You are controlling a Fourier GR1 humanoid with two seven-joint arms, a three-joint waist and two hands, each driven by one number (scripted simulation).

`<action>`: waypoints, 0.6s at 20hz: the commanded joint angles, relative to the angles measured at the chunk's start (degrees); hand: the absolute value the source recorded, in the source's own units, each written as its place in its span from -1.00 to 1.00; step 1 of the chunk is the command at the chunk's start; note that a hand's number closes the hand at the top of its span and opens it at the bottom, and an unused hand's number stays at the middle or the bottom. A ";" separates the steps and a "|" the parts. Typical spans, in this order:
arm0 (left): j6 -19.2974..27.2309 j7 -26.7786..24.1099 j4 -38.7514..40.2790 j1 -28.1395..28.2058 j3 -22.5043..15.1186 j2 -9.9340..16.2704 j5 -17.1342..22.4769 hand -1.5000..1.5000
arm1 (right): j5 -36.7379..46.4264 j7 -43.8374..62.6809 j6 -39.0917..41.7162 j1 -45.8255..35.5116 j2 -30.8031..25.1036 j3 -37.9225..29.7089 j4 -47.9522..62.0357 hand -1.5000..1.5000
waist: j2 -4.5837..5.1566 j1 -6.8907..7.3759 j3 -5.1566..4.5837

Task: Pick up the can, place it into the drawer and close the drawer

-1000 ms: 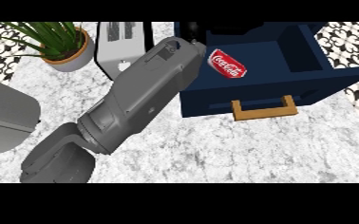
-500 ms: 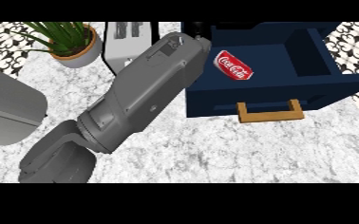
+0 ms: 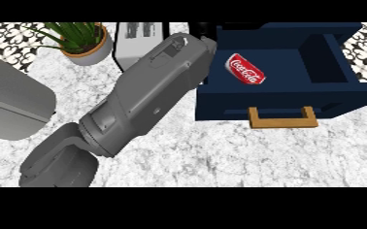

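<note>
Can: red cola can [image 3: 246, 69] lies on its side inside the drawer, near the left wall.
Drawer: dark blue drawer [image 3: 276, 99], pulled open, w/ wood handle [image 3: 282, 118] at the front.
Arm: grey forearm [image 3: 147, 94] slants up to the drawer's left edge.
Hand: mostly hidden, can't tell fingers.
Left of drawer: toaster [image 3: 138, 41], then potted plant [image 3: 80, 41].

One can [image 3: 246, 69], one drawer [image 3: 276, 99], one plant [image 3: 80, 40]

Glossy red can [image 3: 246, 69], matt navy drawer [image 3: 276, 97] with wooden handle [image 3: 282, 119], speckled marble counter [image 3: 237, 155].
</note>
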 commanded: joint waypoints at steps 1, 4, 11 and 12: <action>1.04 0.68 -2.05 0.83 -0.34 0.00 -0.18 -1.00 | 10.34 -1.93 -3.23 -8.03 -2.16 4.95 8.29 -1.00 | -0.36 1.27 0.00; -0.22 3.77 -1.65 -0.57 0.78 0.84 -1.07 -1.00 | 19.63 -4.29 -8.21 -9.63 -0.04 10.84 13.58 -1.00 | -0.48 2.01 -0.01; 2.03 6.52 -4.30 -0.09 0.78 3.30 -3.48 -1.00 | 31.45 -6.14 -14.49 -18.85 -1.53 16.85 28.41 -1.00 | -0.82 2.38 -0.02; 0.38 8.71 -4.79 -0.28 0.85 5.41 -3.35 -1.00 | 32.62 -6.26 -14.64 -19.87 -2.18 17.18 30.11 -1.00 | -0.83 2.44 -0.02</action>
